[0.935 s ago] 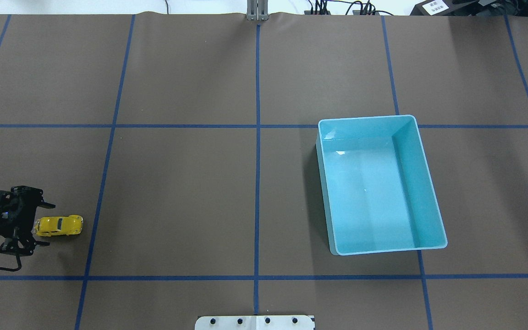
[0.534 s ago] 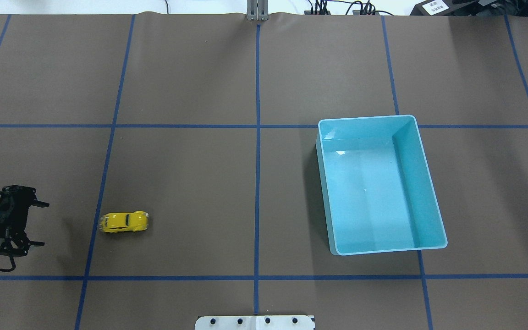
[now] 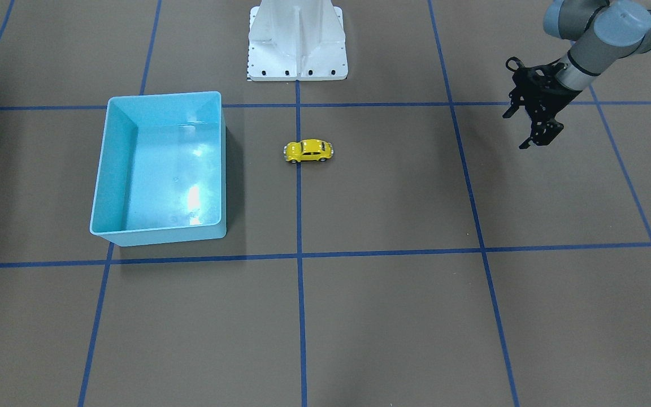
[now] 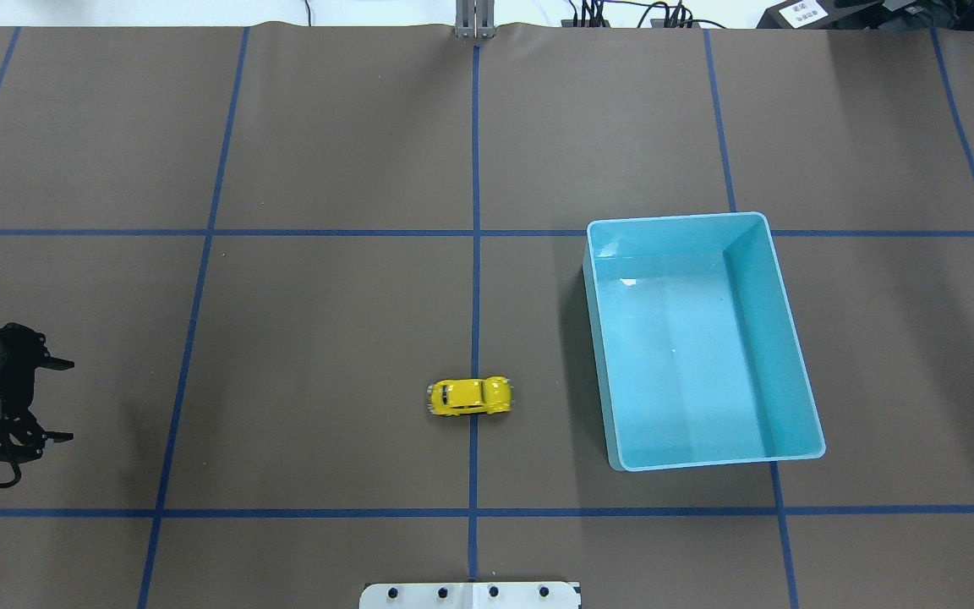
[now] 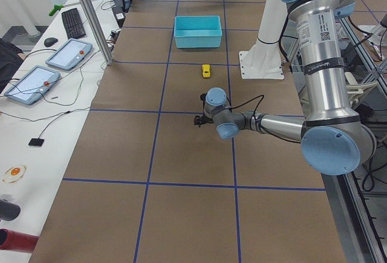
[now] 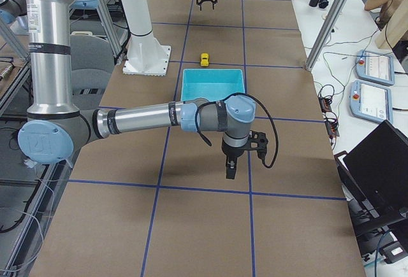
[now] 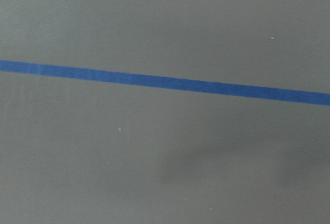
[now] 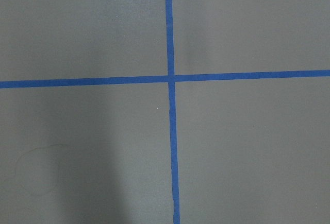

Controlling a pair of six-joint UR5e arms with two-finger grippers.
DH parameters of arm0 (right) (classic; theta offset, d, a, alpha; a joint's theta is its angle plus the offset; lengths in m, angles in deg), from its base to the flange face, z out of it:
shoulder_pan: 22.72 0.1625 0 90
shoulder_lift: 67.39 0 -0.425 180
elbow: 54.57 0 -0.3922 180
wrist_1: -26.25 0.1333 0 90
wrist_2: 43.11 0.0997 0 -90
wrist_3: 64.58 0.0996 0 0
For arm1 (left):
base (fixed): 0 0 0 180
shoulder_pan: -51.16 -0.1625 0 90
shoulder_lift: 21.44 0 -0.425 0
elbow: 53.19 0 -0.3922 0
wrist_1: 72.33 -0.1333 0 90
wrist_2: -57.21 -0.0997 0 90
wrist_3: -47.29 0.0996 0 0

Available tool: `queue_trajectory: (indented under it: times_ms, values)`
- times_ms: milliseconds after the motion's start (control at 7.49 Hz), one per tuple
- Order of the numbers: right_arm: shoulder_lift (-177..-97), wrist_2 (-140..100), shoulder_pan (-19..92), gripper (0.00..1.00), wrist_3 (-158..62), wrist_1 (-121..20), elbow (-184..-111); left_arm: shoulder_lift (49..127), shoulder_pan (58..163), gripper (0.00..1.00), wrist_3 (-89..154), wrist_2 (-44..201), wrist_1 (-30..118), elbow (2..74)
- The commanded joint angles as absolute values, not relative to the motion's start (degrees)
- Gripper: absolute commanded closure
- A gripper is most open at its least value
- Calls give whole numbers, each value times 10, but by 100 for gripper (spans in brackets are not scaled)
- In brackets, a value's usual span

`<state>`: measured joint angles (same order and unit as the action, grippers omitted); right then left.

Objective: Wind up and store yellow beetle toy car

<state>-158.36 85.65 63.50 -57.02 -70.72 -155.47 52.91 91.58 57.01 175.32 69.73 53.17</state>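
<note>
- Overhead exterior: the yellow beetle toy car stands on its wheels on the counter, near the light-blue bin but not touching it, astride a blue tape line.
- The bin holds nothing, so I judge storing is left.
- My left end effector is spread wide and empty, well beyond the car from the bin.
- My right end effector: I cannot tell its state.
- Only the bin's wall bars the way.

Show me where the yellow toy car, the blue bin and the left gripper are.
yellow toy car (image 4: 470, 397): overhead view, its roof.
blue bin (image 4: 690, 355): overhead view, its bare floor.
left gripper (image 4: 71, 401): overhead view, midway between its jaws.
</note>
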Motion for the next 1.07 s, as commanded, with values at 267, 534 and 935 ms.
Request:
queue_trajectory:
  times_ms: [267, 534, 935]
  values:
    - [-1584, 859, 635, 0, -570, -707, -1555, 476, 942, 0, 350, 1712, 669, 591]
    - [-1584, 871, 635, 0, -570, -707, -1556, 476, 1036, 0, 257, 1717, 639, 592]
    - [-1569, 871, 629, 0, -570, -706, -1567, 524, 1220, 0, 264, 1851, 449, 570]
